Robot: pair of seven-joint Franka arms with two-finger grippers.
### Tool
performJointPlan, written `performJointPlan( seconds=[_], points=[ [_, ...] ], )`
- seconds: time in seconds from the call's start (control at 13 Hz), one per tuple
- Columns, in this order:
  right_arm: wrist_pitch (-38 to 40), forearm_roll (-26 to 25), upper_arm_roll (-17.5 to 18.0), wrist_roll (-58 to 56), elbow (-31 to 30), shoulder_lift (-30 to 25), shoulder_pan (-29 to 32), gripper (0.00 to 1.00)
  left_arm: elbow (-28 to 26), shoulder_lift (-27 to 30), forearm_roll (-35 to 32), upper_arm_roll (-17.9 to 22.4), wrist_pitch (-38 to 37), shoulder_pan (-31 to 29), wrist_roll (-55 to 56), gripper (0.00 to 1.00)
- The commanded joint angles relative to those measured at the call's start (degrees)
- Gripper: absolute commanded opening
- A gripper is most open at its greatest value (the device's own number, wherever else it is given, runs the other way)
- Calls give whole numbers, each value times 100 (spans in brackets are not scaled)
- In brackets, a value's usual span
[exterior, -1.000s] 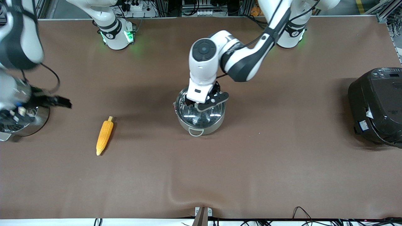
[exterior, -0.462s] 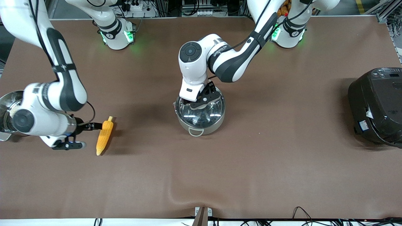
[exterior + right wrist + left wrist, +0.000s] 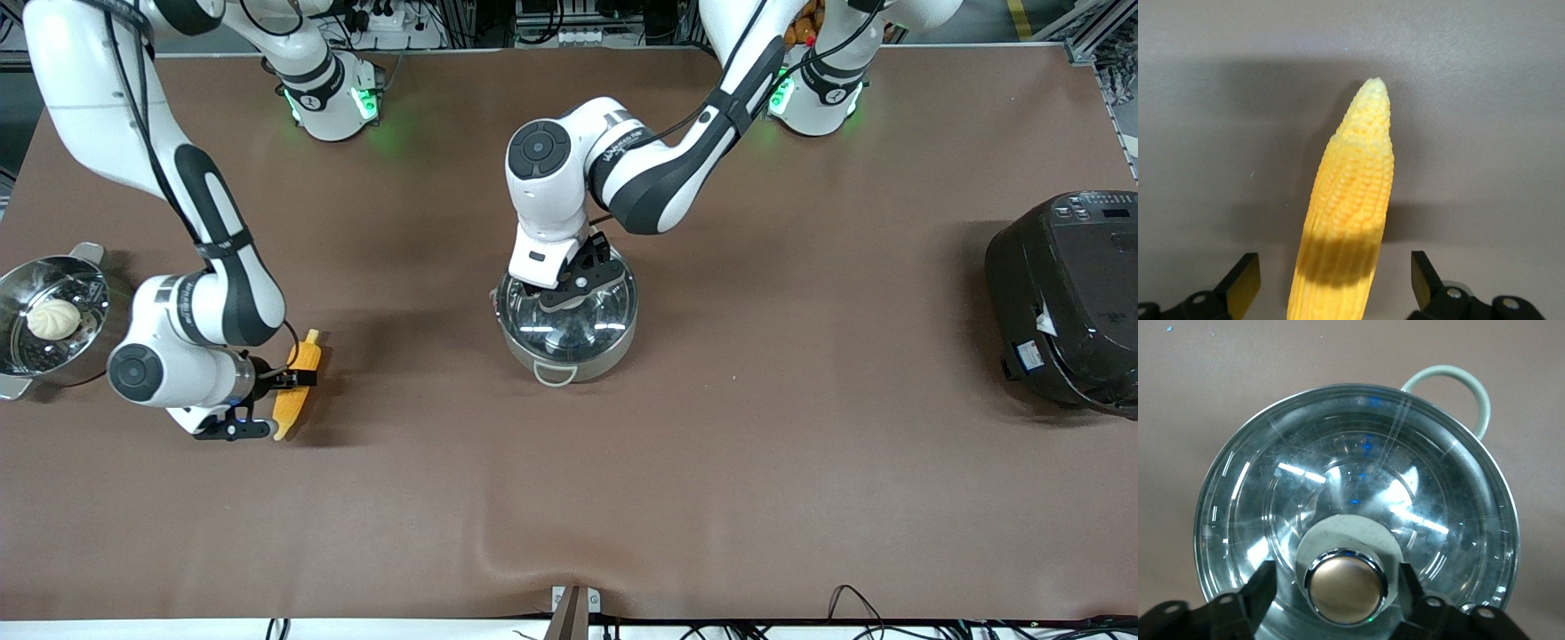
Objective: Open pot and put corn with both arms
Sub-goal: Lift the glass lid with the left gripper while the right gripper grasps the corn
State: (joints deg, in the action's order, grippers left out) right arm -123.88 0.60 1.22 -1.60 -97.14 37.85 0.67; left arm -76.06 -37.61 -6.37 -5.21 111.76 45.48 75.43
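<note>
Here the pot [image 3: 566, 331] is sitting near the middle of the brown bench [image 3: 756, 498], its glass lid [image 3: 1358, 493] resting in place. The left gripper [image 3: 569, 283] is hanging down over the lid, with its black fingers [image 3: 1261, 587] standing on either side of the round knob [image 3: 1346, 585]; a little space is showing between each finger and the knob, so they are spread and not gripping it.

The corn [image 3: 296, 384] is lying flat on the bench toward the right arm's end, well apart from the pot, its pale stub pointing toward the robots' bases. The right gripper [image 3: 258, 404] is sitting low at the cob, its fingers [image 3: 1245, 283] spread wide with the corn between them and clear gaps on both sides.

A steel steamer pan [image 3: 84, 293] with a white bun [image 3: 53, 317] is sitting at the right arm's end, and a black rice cooker [image 3: 1067, 298] is standing at the left arm's end
</note>
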Motion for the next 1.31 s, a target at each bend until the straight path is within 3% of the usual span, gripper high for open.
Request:
performJointPlan(
  seconds=[0.0,0.08,0.15,0.23,0.31,0.46,0.85,1.23],
  points=[
    [-83,-60,1,-42,107,116,21,55,82,-28,-93,-6,-93,31,42,57],
    [-145,-51,1,-42,81,143,21,33,82,-10,-75,-6,-93,23,42,37],
    [-250,-51,1,-33,29,161,21,19,82,-19,-84,-6,-93,31,51,21],
    [-294,-51,1,-33,-7,161,21,11,82,-19,-153,-6,-93,31,42,4],
    [-303,-51,1,-33,-7,161,13,6,91,7,-163,3,-93,23,42,0],
    [-260,-51,9,-33,-16,135,4,0,82,165,-163,11,-110,-39,-37,0],
    [618,-25,18,55,133,-480,-242,0,82,1139,-172,20,-943,-477,-537,0],
    [1181,19,27,63,397,-797,-374,0,-128,2028,-75,-23,-1613,-1943,-2476,0]
  ],
)
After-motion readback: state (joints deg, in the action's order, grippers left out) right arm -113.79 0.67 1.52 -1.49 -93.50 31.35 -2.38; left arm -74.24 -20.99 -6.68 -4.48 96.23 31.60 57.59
